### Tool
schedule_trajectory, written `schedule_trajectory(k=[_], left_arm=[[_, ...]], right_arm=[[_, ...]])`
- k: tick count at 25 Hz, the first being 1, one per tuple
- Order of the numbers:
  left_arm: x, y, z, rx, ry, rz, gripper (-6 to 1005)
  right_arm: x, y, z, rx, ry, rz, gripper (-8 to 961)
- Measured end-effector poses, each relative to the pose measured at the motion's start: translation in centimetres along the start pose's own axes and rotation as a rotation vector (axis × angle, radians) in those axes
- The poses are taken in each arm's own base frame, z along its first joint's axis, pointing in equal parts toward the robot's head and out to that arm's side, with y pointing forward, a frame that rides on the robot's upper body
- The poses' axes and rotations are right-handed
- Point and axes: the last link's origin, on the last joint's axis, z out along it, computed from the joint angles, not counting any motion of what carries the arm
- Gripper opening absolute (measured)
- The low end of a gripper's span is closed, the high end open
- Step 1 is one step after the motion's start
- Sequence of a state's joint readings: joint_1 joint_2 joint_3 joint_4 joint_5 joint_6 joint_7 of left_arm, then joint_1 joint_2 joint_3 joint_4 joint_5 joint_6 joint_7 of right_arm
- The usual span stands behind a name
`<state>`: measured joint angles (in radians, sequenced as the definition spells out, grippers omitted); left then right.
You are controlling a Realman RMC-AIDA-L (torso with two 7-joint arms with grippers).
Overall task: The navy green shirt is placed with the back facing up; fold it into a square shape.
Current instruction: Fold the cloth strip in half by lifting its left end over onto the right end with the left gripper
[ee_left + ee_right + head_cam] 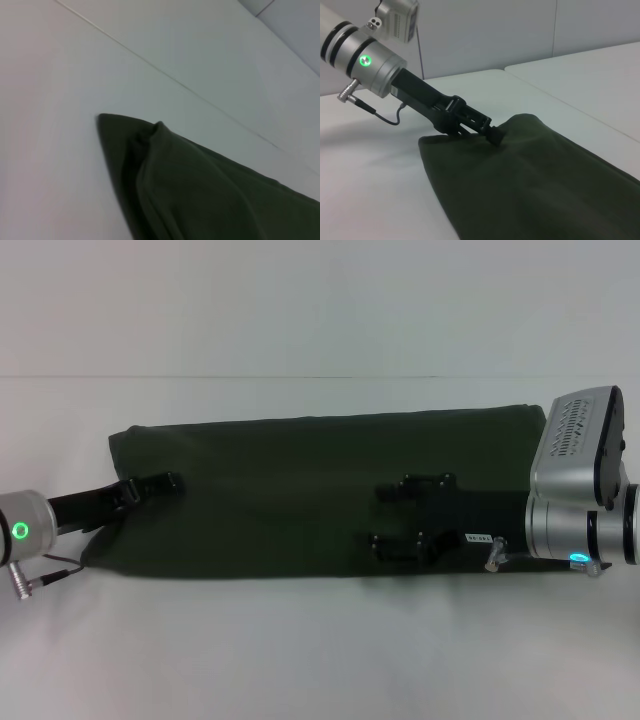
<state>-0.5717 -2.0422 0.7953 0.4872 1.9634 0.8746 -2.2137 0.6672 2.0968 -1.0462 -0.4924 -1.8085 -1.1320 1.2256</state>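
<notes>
White table point(320, 660) under folded navy green shirt point(300, 495) (pale wall point(320, 300) behind)

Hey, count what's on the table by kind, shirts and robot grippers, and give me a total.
Dark olive-green cloth shirt, folded into a long band: 1
Black robot grippers: 2, the left gripper at the band's end, the right gripper over its middle
Total: 3

White table point(300, 660) w/ folded navy green shirt point(300, 495) flat on it.
</notes>
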Motion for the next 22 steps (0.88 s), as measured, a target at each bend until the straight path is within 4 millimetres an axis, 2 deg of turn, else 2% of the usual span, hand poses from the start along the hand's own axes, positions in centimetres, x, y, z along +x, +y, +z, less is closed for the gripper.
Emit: schedule_trajectory(k=[7,18,22], left_arm=[[-0.02,0.98,0.56,-0.024,-0.013,0.003,876],[0.18,0.78,0.3,-0.022,-0.011,-0.002,866],[0.3,0.82,0.37,-0.018,-0.007,0.004,740]], right_arm=[[0.0,0.0,0.0,0.0,0.0,0.0,760],[-0.09,0.03,0.07,-0.002,-0.001,0.0,760],[-0.14,0.06,0.07,-0.004,-0.003,0.0,760]])
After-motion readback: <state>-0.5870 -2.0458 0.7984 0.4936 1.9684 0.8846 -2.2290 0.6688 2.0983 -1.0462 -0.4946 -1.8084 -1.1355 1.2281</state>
